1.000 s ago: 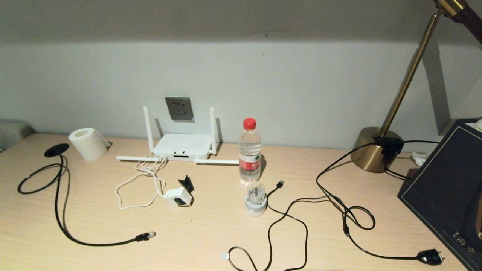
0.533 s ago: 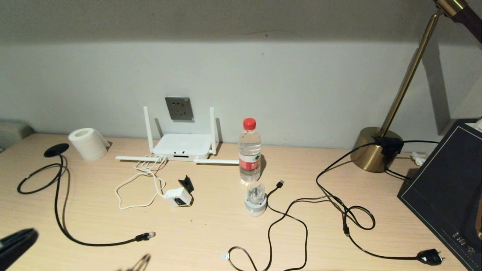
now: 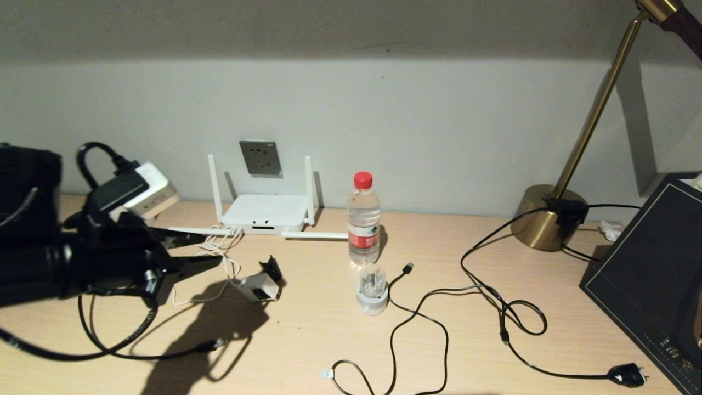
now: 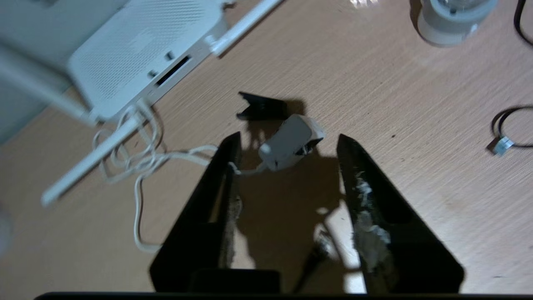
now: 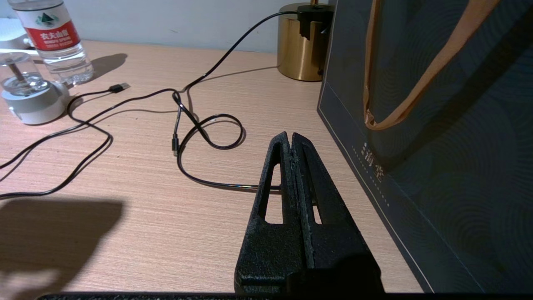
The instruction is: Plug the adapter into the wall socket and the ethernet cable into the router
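Only wrist-side: right pincer [image 5: 290, 139] (pressed together)

The left gripper [image 3: 200, 249] is matte black, with two long tapering triangular fingers [image 4: 374, 208], each pierced by a slot; whitish scuffed residue streaks their inner faces. Behind the fingers sit a bulky black wrist housing [image 3: 33, 258], a white box-shaped module [image 3: 151, 189] and looping black cables [image 3: 98, 151]. The right gripper [image 5: 290, 137] is black and slotted alike.

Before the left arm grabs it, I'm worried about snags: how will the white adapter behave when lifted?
The adapter looks small and boxy, so probably light and rigid. Its thin white cord lies in loose loops toward the router, so it will likely trail limply and may tug or catch.
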`<state>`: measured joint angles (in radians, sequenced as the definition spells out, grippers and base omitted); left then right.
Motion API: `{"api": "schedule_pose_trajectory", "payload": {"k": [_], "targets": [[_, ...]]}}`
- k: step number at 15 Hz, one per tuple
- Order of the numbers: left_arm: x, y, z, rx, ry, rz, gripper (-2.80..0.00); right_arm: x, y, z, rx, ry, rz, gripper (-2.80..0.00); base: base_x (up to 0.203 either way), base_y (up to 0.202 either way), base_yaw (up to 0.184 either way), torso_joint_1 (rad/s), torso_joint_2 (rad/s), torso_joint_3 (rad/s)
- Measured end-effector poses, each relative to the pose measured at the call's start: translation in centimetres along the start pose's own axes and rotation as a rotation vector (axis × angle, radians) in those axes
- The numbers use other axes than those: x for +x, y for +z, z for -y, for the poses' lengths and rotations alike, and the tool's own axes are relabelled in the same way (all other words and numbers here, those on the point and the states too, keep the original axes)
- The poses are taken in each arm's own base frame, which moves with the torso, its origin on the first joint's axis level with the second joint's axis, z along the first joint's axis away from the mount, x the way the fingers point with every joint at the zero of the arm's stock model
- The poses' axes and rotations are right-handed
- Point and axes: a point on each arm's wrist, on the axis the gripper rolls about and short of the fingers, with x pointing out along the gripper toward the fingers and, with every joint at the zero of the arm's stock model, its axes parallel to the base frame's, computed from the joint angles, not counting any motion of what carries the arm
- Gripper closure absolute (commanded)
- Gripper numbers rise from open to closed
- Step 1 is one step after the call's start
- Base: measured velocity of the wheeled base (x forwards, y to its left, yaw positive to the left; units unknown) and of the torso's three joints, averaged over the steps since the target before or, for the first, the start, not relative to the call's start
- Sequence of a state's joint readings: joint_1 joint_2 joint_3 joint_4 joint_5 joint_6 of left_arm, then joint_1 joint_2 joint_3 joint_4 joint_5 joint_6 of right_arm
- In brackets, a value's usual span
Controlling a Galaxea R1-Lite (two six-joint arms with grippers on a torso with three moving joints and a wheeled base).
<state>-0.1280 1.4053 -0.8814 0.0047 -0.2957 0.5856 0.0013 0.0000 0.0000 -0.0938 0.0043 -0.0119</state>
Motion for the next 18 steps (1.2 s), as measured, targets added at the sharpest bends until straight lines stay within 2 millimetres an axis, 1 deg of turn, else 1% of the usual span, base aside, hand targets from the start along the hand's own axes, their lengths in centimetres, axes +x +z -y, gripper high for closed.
{"api": "schedule_pose_trajectory", "payload": {"k": [2,3,4,6,9,11,13,15,18], "targets": [[3.7,0.1,-1.7,0.13,-0.109,-0.001,-2.8,0.0,0.0,0.0,0.0,0.0,0.0,0.0,0.0,0.0,0.0,0.0,0.0,0.0],[5.3,0.3,-2.8,0.209,-0.131,0.011,-2.8,0.0,0.0,0.0,0.0,0.0,0.001,0.0,0.0,0.0,0.0,0.0,0.0,0.0],[6.7,0.6,-3.9,0.287,-0.143,0.015,-2.8,0.0,0.0,0.0,0.0,0.0,0.0,0.0,0.0,0.0,0.0,0.0,0.0,0.0],[8.4,1.0,-5.3,0.405,-0.19,-0.006,-2.8,0.0,0.0,0.0,0.0,0.0,0.0,0.0,0.0,0.0,0.0,0.0,0.0,0.0],[9.8,1.9,-6.3,0.528,-0.282,-0.048,-2.8,0.0,0.0,0.0,0.0,0.0,0.0,0.0,0.0,0.0,0.0,0.0,0.0,0.0],[10.6,1.7,-6.9,0.629,-0.347,-0.074,-2.8,0.0,0.0,0.0,0.0,0.0,0.001,0.0,0.0,0.0,0.0,0.0,0.0,0.0],[10.8,1.4,-6.9,0.701,-0.432,-0.113,-2.8,0.0,0.0,0.0,0.0,0.0,0.0,0.0,0.0,0.0,0.0,0.0,0.0,0.0],[11.2,0.9,-6.6,0.711,-0.499,-0.149,-2.8,0.0,0.0,0.0,0.0,0.0,0.0,0.0,0.0,0.0,0.0,0.0,0.0,0.0],[12.2,0.8,-6.0,0.702,-0.54,-0.158,-2.8,0.0,0.0,0.0,0.0,0.0,0.0,0.0,0.0,0.0,0.0,0.0,0.0,0.0]]}}
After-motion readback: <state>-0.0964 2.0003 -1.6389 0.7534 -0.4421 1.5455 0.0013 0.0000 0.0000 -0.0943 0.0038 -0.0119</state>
